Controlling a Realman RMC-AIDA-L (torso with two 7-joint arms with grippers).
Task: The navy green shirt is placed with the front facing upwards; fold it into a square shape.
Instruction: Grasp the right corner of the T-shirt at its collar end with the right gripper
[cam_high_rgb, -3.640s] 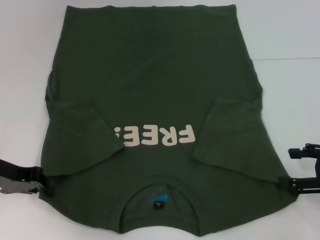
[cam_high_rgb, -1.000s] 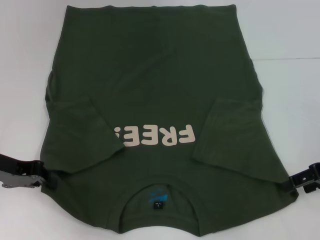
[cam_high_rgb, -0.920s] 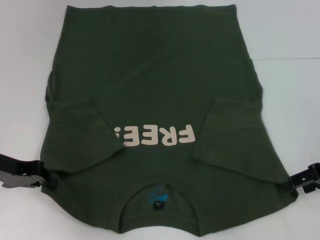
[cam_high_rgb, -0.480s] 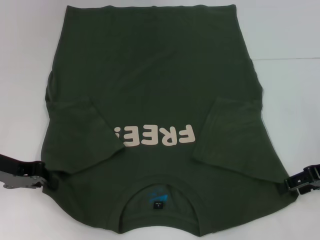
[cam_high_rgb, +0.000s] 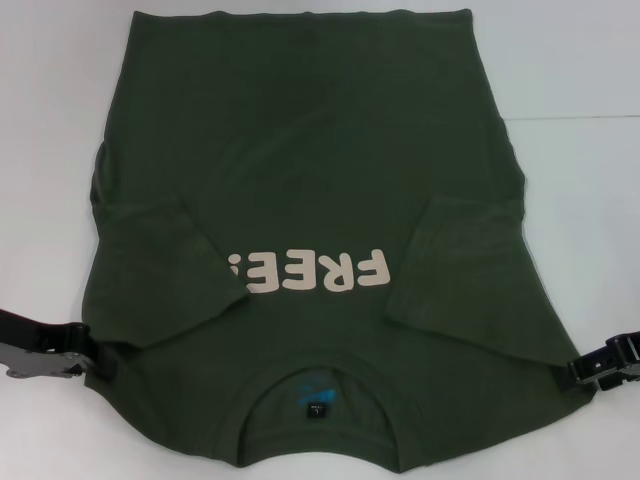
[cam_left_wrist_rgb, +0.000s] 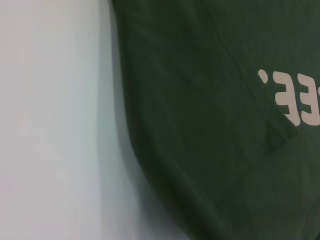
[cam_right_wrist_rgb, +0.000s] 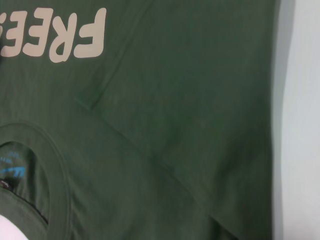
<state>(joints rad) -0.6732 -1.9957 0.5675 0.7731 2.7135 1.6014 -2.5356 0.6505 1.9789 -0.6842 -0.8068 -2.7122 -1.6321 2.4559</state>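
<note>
The shirt (cam_high_rgb: 310, 200) is lying flat on the white table (cam_high_rgb: 570, 80), front up, collar (cam_high_rgb: 320, 375) nearest the robot and hem at the far edge. Both sleeves are lying folded in over the chest, the left one (cam_high_rgb: 160, 275) partly covering the cream lettering (cam_high_rgb: 310, 272). The left tool (cam_high_rgb: 92, 355) is sitting at the shirt's left shoulder edge, and the right tool (cam_high_rgb: 582, 370) is sitting at the right shoulder edge; both are touching or nearly touching the cloth. The left tool is pinching fabric. Whether the right tool is spread or pinching fabric cannot be told, since its fingertips are hidden against the dark cloth and the wrist views are showing only shirt and table.

The step in hand is judged to be gripping both shoulder corners, so the collar end can be carried toward the hem. To do it well, each tool should be catching both layers at the seam, at matching points on the two sides. The lift should be low and even, keeping the sleeves tucked. An uneven grip is likely to skew the fold.
</note>
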